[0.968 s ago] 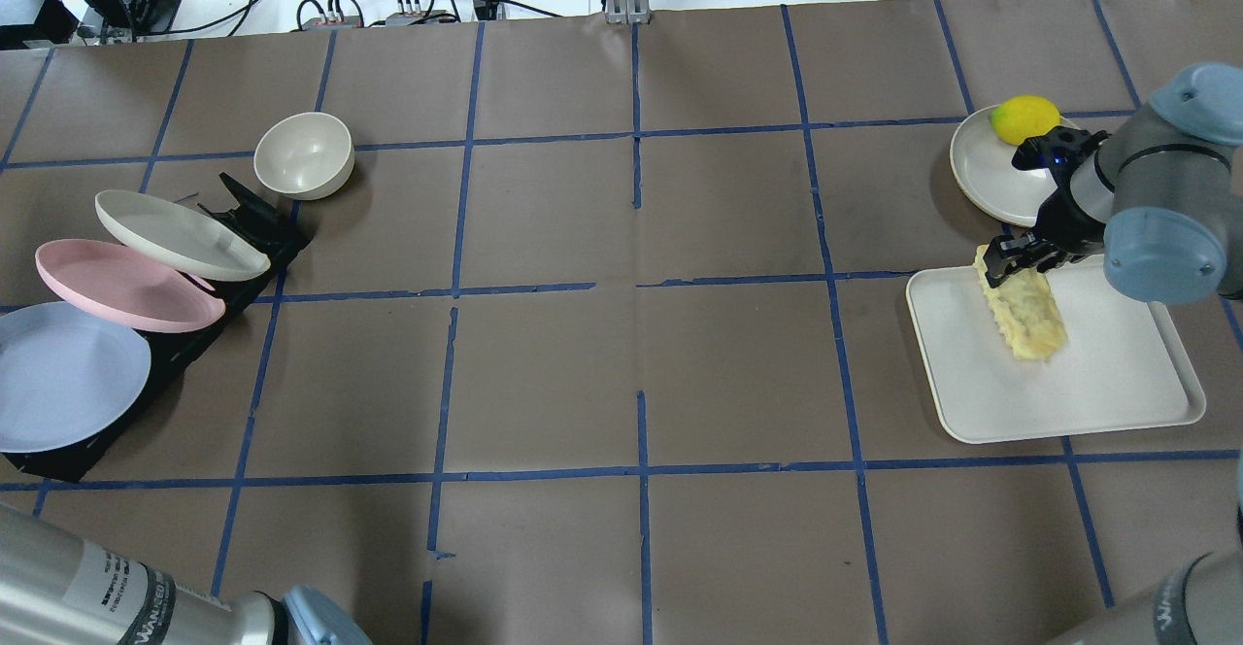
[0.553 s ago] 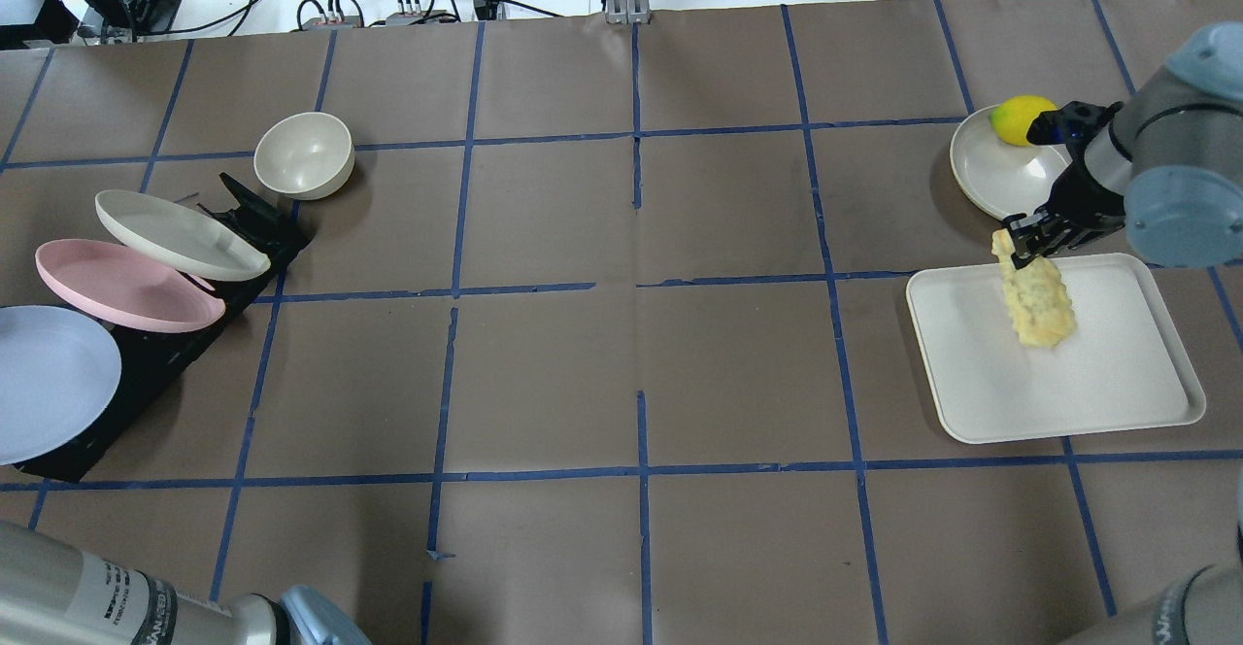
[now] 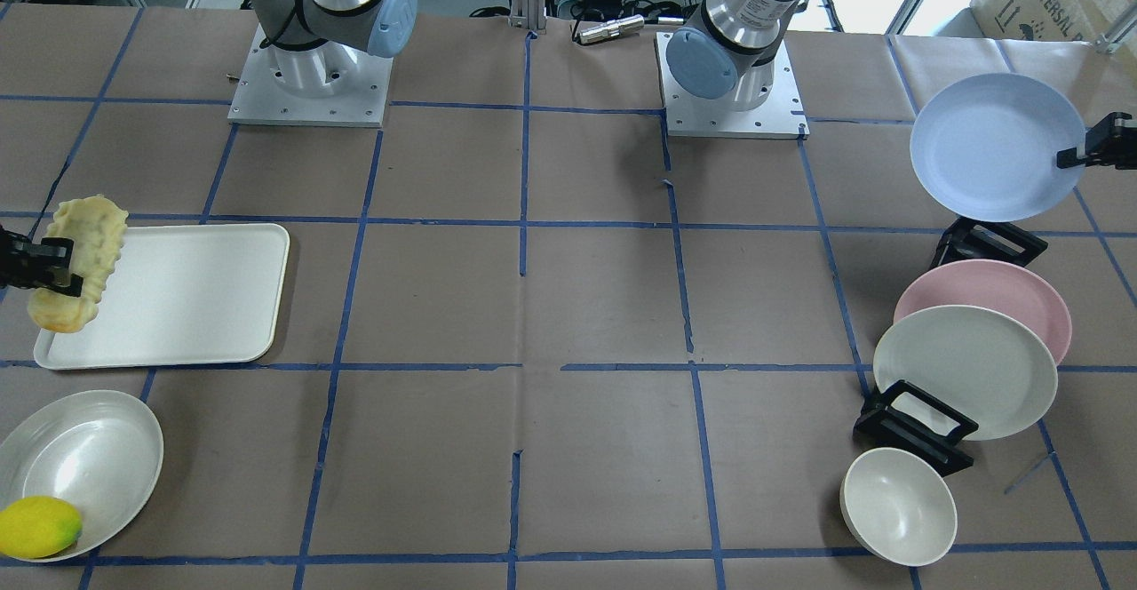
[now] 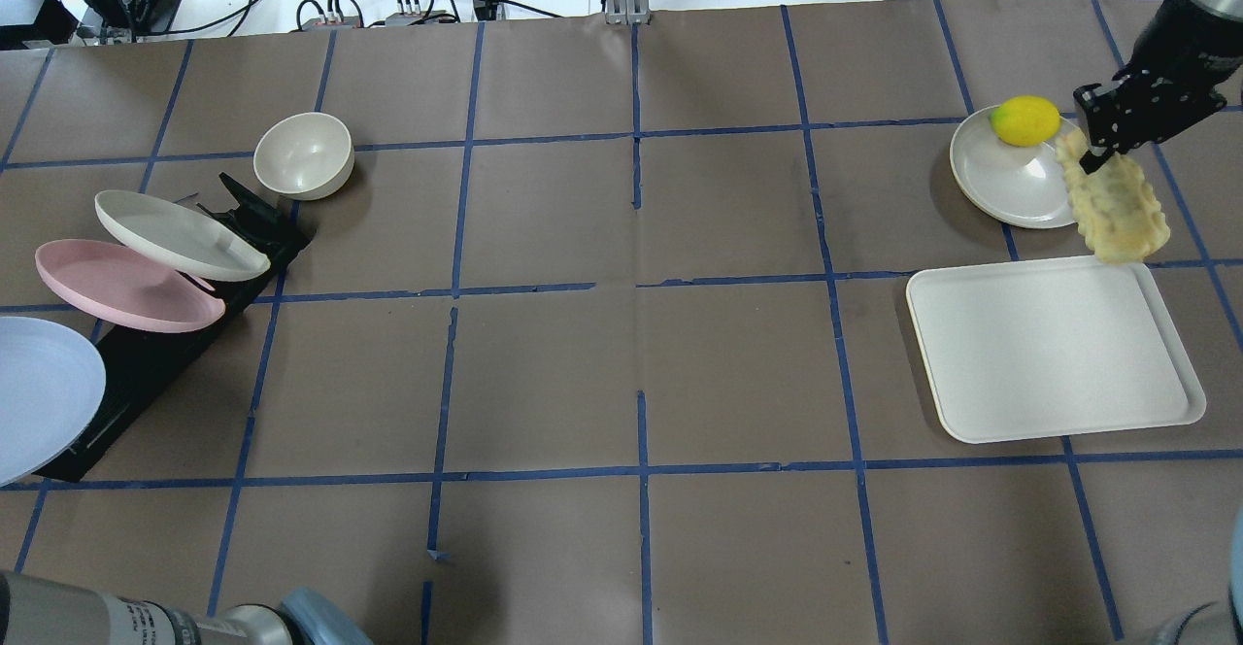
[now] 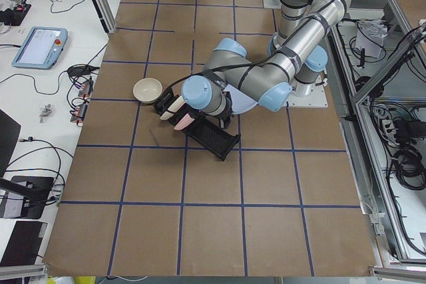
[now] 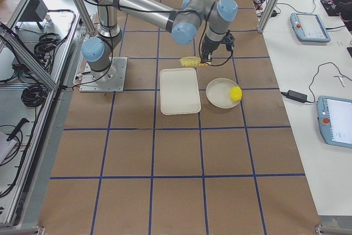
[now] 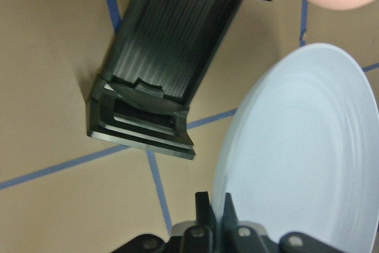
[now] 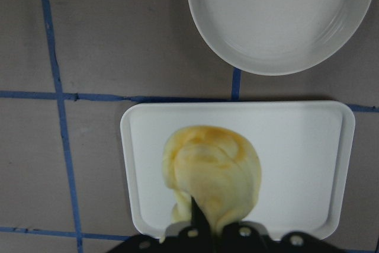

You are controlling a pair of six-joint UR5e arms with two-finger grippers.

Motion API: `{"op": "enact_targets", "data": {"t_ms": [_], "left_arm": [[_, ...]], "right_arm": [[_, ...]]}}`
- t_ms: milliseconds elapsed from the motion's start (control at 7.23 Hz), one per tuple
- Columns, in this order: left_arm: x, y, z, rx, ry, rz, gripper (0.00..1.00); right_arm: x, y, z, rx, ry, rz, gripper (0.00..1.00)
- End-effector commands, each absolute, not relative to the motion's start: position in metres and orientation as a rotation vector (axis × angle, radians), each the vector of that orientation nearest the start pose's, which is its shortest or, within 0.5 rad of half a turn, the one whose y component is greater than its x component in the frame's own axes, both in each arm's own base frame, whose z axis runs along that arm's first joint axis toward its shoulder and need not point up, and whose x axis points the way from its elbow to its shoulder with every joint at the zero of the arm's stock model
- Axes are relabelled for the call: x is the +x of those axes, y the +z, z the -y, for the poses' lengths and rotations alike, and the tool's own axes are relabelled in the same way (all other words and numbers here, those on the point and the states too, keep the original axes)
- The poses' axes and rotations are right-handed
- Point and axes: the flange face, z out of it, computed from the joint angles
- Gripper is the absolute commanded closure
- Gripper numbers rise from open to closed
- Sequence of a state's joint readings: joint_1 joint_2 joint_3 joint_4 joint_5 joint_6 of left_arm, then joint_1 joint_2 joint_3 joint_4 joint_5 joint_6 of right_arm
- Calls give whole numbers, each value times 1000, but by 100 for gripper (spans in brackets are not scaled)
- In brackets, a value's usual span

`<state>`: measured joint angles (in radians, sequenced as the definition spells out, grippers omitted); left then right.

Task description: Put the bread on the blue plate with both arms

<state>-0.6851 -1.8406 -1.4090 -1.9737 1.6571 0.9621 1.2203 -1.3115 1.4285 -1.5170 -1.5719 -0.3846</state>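
Observation:
The bread (image 4: 1117, 206) is a knobbly pale yellow loaf hanging tilted in the air beyond the far edge of the white tray (image 4: 1054, 354). My right gripper (image 4: 1100, 150) is shut on its upper end. The right wrist view shows the bread (image 8: 210, 173) dangling above the tray (image 8: 296, 146). The blue plate (image 3: 995, 146) is held off the black rack (image 3: 981, 243) by my left gripper (image 3: 1069, 161), shut on its rim. The plate also shows at the left edge of the overhead view (image 4: 39, 397) and in the left wrist view (image 7: 302, 152).
A lemon (image 4: 1024, 120) lies on an off-white plate (image 4: 1005, 184) next to the bread. The pink plate (image 4: 126, 286) and an off-white plate (image 4: 180, 235) lean in the rack (image 4: 146, 373). A cream bowl (image 4: 303, 154) stands beyond them.
My right gripper has lifted the bread off the tray and carried it up and away, toward the lemon plate. The blue plate has been lifted up and further left, out of the rack.

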Motion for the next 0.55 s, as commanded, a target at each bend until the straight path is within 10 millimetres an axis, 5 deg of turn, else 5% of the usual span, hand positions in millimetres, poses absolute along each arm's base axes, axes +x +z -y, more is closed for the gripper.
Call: {"op": "enact_targets", "data": {"t_ms": [0, 138, 415], "left_arm": [[254, 419, 454, 54, 711, -3431, 94], [206, 413, 468, 65, 747, -3416, 94], [103, 408, 494, -41, 771, -3391, 94]], "right_arm": [[49, 457, 593, -64, 191, -3097, 95], [83, 454, 589, -45, 205, -3099, 95], [86, 446, 586, -16, 229, -3098, 94]]}}
